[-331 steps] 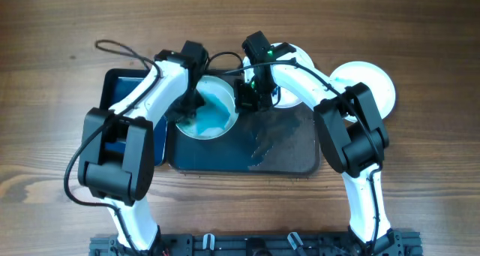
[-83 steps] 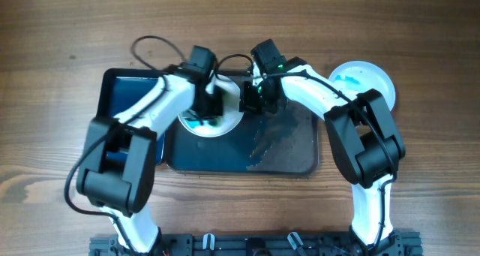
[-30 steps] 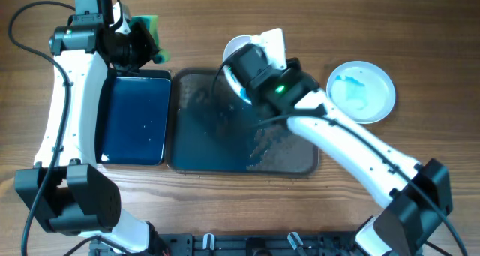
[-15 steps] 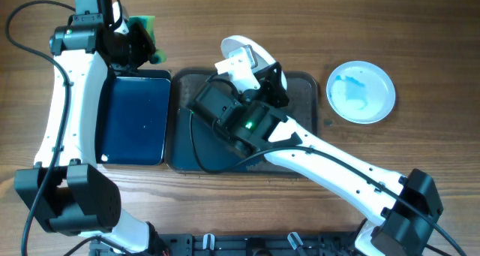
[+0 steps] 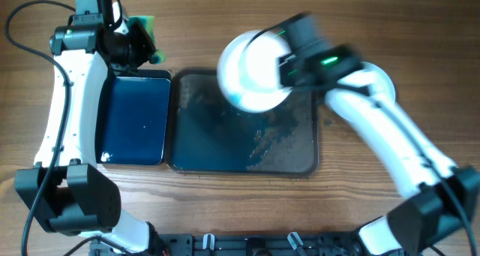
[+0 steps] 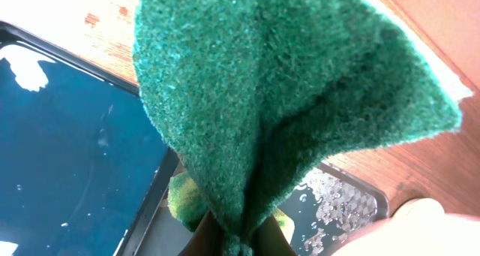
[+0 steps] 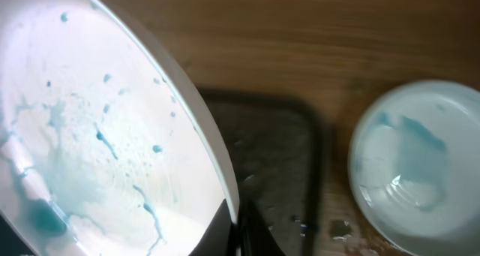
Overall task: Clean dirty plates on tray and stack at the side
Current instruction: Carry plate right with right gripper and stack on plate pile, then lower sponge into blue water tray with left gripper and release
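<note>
While the left gripper pinches the green sponge over the counter beyond the small tray, the big tray holds 0 plates. The right gripper clamps 1 raised plate by its rim, its face teal-streaked. Another smeared plate sits just past the tray's right edge with bare counter around, so cleaning and stacking look unfinished.

Coarse fibrous green sponge; glossy white plate, teal-smeared; wet, shiny dark tray; matt grained wooden table.
</note>
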Controlling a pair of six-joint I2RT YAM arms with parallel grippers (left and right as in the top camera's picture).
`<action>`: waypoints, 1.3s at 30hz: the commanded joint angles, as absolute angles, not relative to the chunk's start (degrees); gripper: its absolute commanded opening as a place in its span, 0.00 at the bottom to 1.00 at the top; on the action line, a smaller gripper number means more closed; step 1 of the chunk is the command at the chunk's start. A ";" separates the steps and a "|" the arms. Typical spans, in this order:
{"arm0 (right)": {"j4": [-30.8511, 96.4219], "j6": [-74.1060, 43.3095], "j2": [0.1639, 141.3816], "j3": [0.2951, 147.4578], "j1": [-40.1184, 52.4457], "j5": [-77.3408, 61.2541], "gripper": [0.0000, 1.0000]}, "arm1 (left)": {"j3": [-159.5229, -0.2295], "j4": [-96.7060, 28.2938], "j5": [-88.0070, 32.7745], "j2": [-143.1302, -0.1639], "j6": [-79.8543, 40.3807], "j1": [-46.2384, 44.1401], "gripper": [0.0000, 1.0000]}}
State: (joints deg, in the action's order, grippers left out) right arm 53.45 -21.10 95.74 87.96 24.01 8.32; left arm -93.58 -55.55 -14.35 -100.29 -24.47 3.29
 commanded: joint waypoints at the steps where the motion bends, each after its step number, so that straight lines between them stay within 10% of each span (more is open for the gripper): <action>1: 55.42 -27.62 91.37 90.17 9.67 -1.37 0.04 | -93.76 -55.37 -12.93 -100.42 -23.55 2.96 0.04; 10: 55.31 -30.06 97.54 79.55 -16.99 -1.41 0.04 | -93.73 -56.51 -6.55 -100.53 -23.53 2.94 0.04; 19: 47.72 -30.00 101.38 68.64 -17.10 -0.93 0.05 | -93.71 -56.66 -0.23 -100.53 -22.68 2.96 0.04; 23: 48.49 -28.73 101.36 69.93 -17.10 -5.43 0.47 | -93.71 -58.02 1.04 -100.53 -22.65 2.96 0.04; 39: 51.59 -20.95 99.63 85.41 -3.92 -11.88 0.52 | -77.08 -57.43 6.11 -100.62 -6.02 4.73 0.04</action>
State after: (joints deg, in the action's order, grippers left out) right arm 52.01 -22.20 100.66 84.29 -6.87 -14.50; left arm -83.99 -60.93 4.34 -100.31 -8.38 3.46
